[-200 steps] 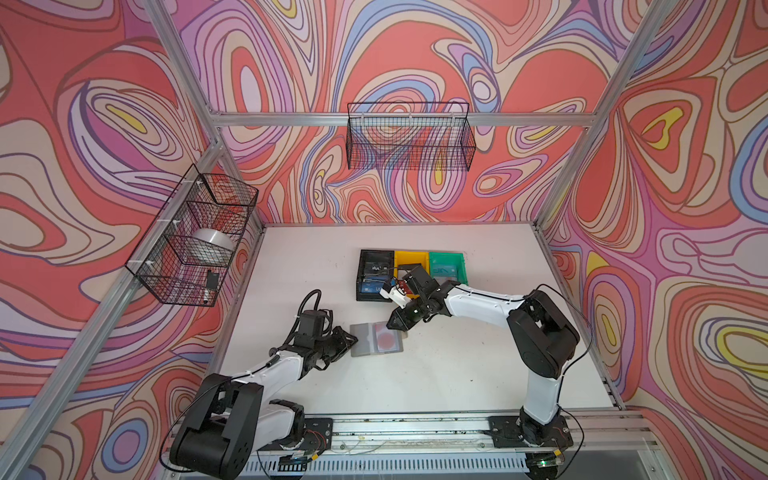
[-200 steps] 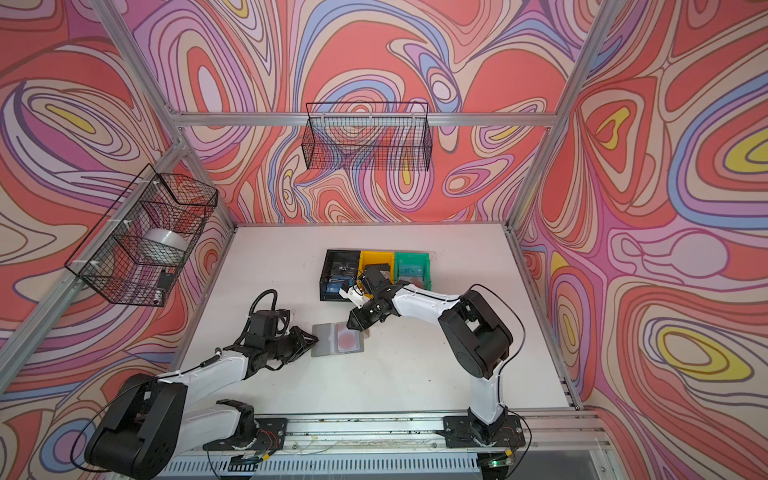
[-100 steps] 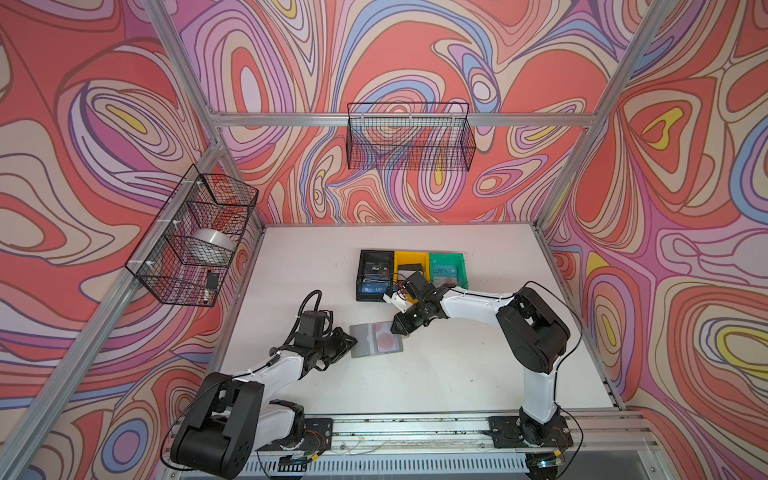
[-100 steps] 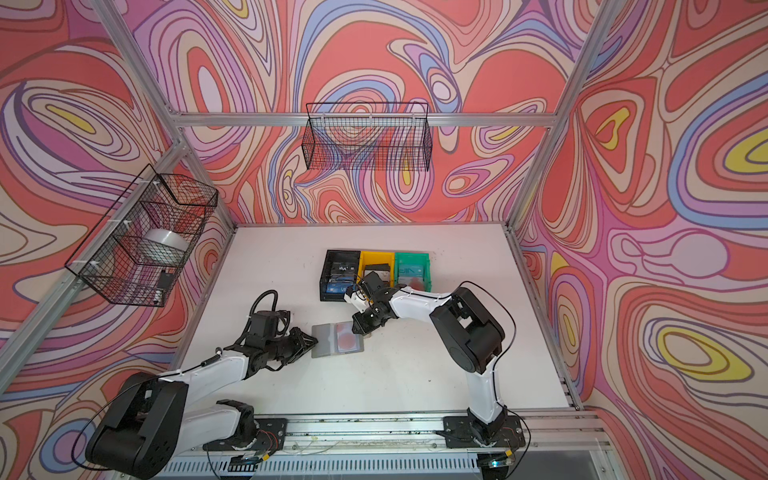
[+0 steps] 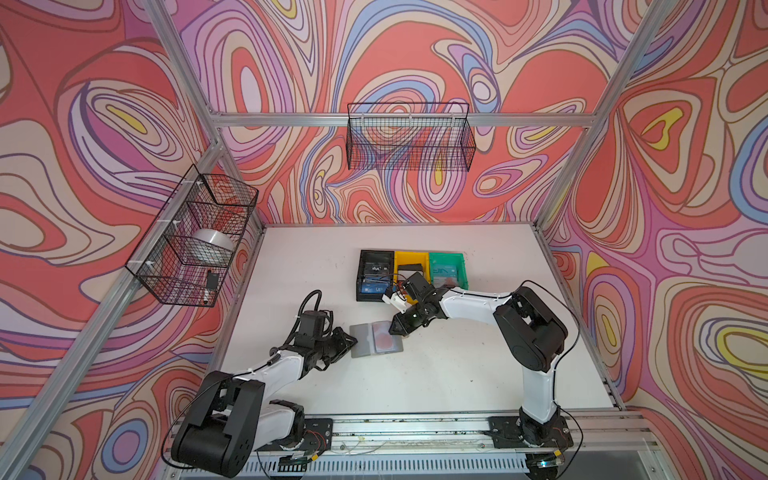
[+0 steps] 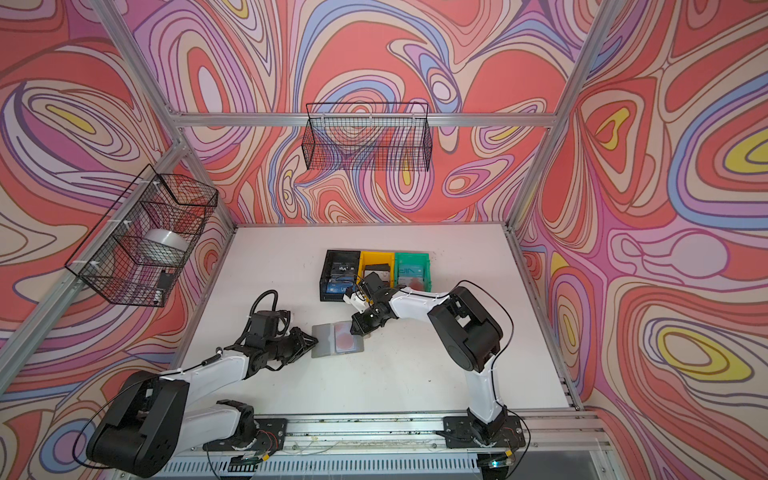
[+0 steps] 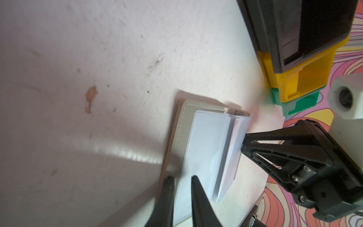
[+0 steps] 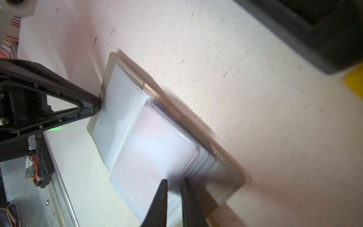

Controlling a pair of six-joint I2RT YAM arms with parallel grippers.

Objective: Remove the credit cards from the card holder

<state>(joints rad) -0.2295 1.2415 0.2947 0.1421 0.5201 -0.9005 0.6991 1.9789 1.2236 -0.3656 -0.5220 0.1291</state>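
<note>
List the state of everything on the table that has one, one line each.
card holder: open, flat on the table, sleeve pages fanned
pale card: inside a sleeve of the holder
left gripper: narrow gap, tips on the holder's left edge, grip unclear
right gripper: narrow gap, tips at the sleeve pages, grip unclear
black bin: holds VIP cards
green bin: holds a teal card
yellow bin: holds a dark item, partly hidden

Swirled wallpaper (image 5: 124, 104) in red, pink, lilac and yellow covered the walls on three sides of the left gripper (image 5: 352, 341) and the right gripper (image 5: 395, 330); aluminium struts (image 5: 291, 119) edged those walls; a scuffed white tabletop (image 5: 457, 374) lay beneath both; a wire basket (image 5: 409, 153) hung on the wall beyond them; a second wire basket (image 5: 174, 286) hung outboard of the left gripper; light fell bright and even.
</note>
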